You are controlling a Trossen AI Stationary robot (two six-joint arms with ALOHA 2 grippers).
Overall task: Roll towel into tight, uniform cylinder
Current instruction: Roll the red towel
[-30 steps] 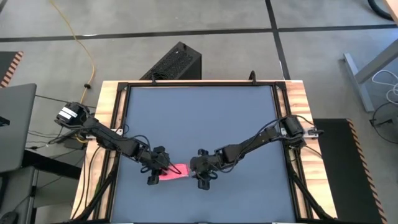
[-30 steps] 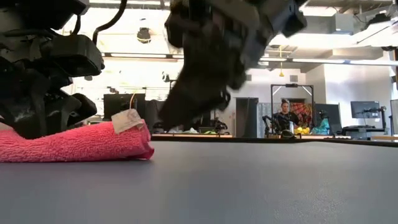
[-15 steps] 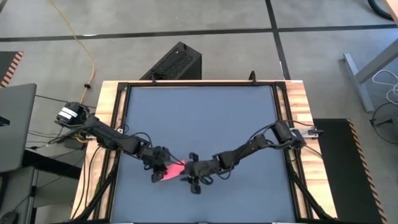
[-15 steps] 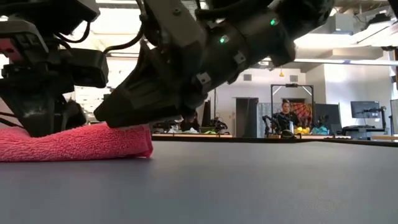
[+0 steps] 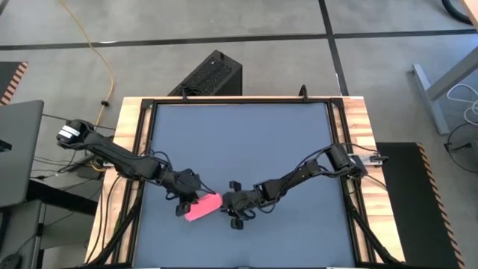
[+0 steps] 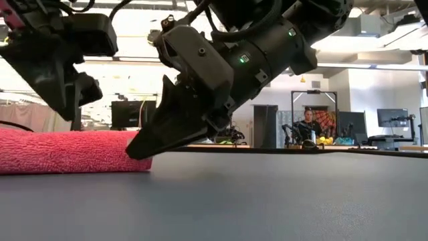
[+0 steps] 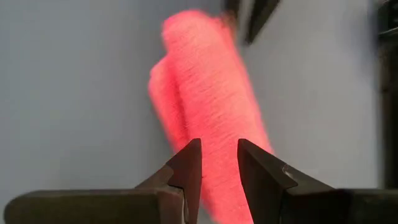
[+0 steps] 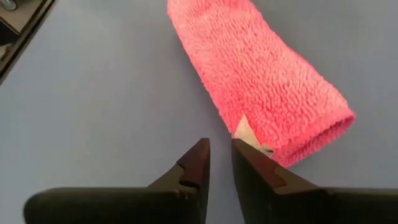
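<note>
the towel (image 5: 202, 209) lies near the table's near edge, already rolled into a fairly even cylinder, with the left gripper (image 7: 217, 165) and right gripper (image 8: 221, 163) narrowly parted at its ends, gripping nothing, so only tightening seems left.

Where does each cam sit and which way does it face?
High: overhead, straight down; both arms, towel between claws.
Low: tabletop height, level into room; towel, right claw at its end.
Left wrist: past left claw onto towel.
Right wrist: past right claw at towel.
All share the towel.
</note>
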